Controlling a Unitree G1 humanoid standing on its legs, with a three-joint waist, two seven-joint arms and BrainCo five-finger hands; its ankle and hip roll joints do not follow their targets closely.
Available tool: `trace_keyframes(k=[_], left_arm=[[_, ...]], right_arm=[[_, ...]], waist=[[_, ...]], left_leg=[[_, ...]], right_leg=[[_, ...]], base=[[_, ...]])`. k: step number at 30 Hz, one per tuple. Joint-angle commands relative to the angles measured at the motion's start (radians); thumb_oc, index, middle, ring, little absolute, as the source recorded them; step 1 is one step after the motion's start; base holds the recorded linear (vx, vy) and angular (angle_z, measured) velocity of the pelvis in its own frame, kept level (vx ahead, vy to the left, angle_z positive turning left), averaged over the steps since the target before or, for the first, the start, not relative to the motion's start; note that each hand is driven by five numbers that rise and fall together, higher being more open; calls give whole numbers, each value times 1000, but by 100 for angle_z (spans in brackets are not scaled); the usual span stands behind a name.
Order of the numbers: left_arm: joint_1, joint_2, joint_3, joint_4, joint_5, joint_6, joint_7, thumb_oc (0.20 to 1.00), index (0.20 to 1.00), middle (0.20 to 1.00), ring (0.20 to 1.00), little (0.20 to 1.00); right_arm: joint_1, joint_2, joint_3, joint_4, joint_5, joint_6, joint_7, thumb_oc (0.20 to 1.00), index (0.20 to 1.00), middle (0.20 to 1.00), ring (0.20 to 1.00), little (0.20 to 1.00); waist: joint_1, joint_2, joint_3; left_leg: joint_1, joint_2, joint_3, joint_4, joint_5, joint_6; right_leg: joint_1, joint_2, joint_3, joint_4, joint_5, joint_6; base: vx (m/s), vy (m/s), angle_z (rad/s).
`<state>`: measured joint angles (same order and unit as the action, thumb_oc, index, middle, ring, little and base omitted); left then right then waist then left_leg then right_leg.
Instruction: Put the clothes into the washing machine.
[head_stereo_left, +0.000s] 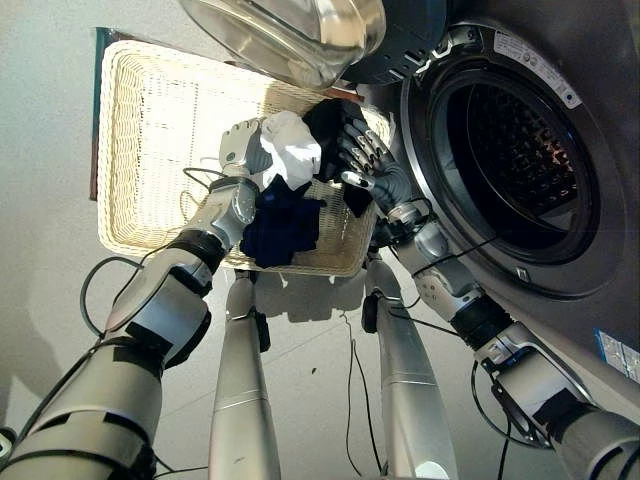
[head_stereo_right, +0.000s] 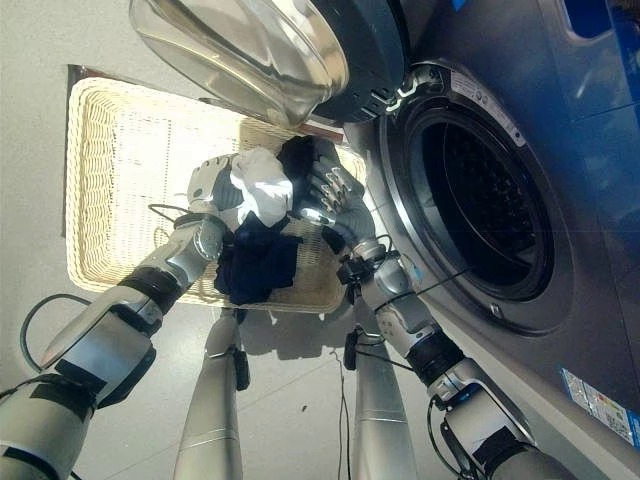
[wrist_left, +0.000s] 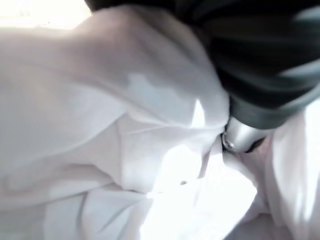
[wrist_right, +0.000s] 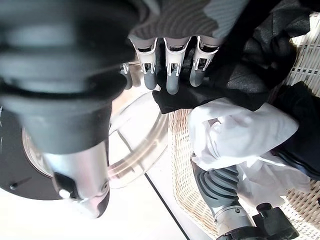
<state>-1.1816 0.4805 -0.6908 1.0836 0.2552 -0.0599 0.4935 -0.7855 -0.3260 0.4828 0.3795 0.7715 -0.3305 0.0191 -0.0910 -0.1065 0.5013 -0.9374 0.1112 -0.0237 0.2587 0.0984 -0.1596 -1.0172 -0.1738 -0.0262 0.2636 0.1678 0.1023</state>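
Pale grey floor (head_stereo_left: 40, 120) lies under a rectangular cream wicker basket (head_stereo_left: 150, 130) with a tightly woven rim and open lattice bottom, set just beside a dark grey front-loading washing machine (head_stereo_left: 560, 300). Its round porthole is open, showing the perforated metal drum (head_stereo_left: 520, 160), and the glossy glass bowl of the door (head_stereo_left: 290, 35) swings out above the basket's far corner. A bundle of clothes lies between both hands in the basket's end nearest the machine: a crumpled white garment (head_stereo_left: 290, 145) on top, soft and creased, a black garment (head_stereo_left: 330, 125) bunched against it on the machine's side, and a dark navy garment (head_stereo_left: 282, 225) that lies limp beside them, its long axis running from the bundle to the basket's near rim. The left hand (head_stereo_left: 240, 145) is buried in the white cloth, and the left wrist view shows folds of white fabric pressed close with one silver finger curled into them. The right hand (head_stereo_left: 365, 155) presses on the black cloth from the machine's side, its silver dark-tipped fingers (wrist_right: 170, 75) spread open at the fabric's edge without gripping it.
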Motion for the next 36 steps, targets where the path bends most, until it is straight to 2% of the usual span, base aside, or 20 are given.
trace_keyframes(k=[1,10,14,17,20,22,23,25,26,27,30,36], left_arm=[[73,-37,3,81,-46,-13,-66,200,200,200,200,200],[86,-39,34,71,-138,-78,-52,200,200,200,200,200],[105,-47,79,41,-287,-145,-46,200,200,200,200,200],[131,-47,135,-9,-420,-250,-24,200,200,200,200,200],[183,-53,195,-124,-496,-395,13,200,200,200,200,200],[206,-57,210,-166,-494,-431,26,200,200,200,200,200],[269,-71,232,-278,-487,-512,56,200,200,200,200,200],[308,-75,238,-345,-478,-542,72,200,200,200,200,200],[349,-85,253,-415,-449,-602,95,200,200,200,200,200],[369,-95,264,-454,-435,-623,94,200,200,200,200,200],[412,-113,287,-563,-385,-654,98,200,200,200,200,200],[451,-111,297,-722,-328,-648,85,200,200,200,200,200]], right_arm=[[-6,12,-1,-50,17,-64,23,1000,1000,1000,1000,1000],[3,16,0,-60,27,-66,18,1000,1000,1000,1000,1000],[13,23,-6,-74,24,-60,11,1000,1000,1000,1000,1000],[30,25,-17,-96,30,-50,1,1000,1000,1000,1000,1000],[74,31,-37,-147,38,-38,-29,1000,1000,1000,1000,1000],[94,35,-47,-171,31,-31,-40,1000,1000,1000,1000,1000],[143,40,-73,-225,19,-21,-62,1000,1000,1000,1000,1000],[175,47,-86,-262,3,-13,-76,1000,1000,1000,1000,1000],[205,58,-100,-293,-19,-11,-90,1000,1000,1000,1000,1000],[217,67,-108,-310,-35,-2,-98,1000,1000,1000,1000,1000],[247,71,-122,-354,-54,11,-118,1000,1000,1000,1000,1000],[265,63,-148,-397,-52,27,-121,1000,1000,1000,1000,1000]], waist=[[4,-1,19],[7,0,19],[10,0,19],[15,0,19],[23,5,19],[25,7,19],[32,11,19],[35,13,19],[40,16,19],[42,18,19],[48,23,19],[55,29,19]], left_leg=[[-40,-58,-14,-9,81,83],[-37,-59,-17,-15,83,84],[-34,-59,-19,-17,83,86],[-31,-58,-21,-21,82,86],[-34,-60,-28,-23,80,85],[-34,-61,-30,-24,80,86],[-32,-68,-35,-26,78,91],[-32,-70,-38,-27,76,94],[-33,-73,-41,-30,74,98],[-33,-74,-42,-32,72,100],[-33,-74,-43,-36,71,104],[-28,-77,-47,-38,69,110]], right_leg=[[27,53,-42,-22,34,7],[29,52,-44,-25,36,6],[32,53,-44,-25,36,6],[36,52,-47,-26,34,7],[35,47,-54,-27,32,8],[34,46,-55,-25,32,9],[37,46,-57,-28,35,9],[37,45,-59,-31,38,10],[36,44,-61,-33,40,11],[36,44,-63,-34,40,11],[35,41,-68,-31,40,12],[40,38,-68,-30,41,13]], base=[[0,0,0],[0,0,0],[0,0,0],[0,0,0],[0,0,0],[0,0,0],[0,0,0],[-5,-16,1],[0,0,0],[0,0,0],[0,0,0],[0,0,0]])
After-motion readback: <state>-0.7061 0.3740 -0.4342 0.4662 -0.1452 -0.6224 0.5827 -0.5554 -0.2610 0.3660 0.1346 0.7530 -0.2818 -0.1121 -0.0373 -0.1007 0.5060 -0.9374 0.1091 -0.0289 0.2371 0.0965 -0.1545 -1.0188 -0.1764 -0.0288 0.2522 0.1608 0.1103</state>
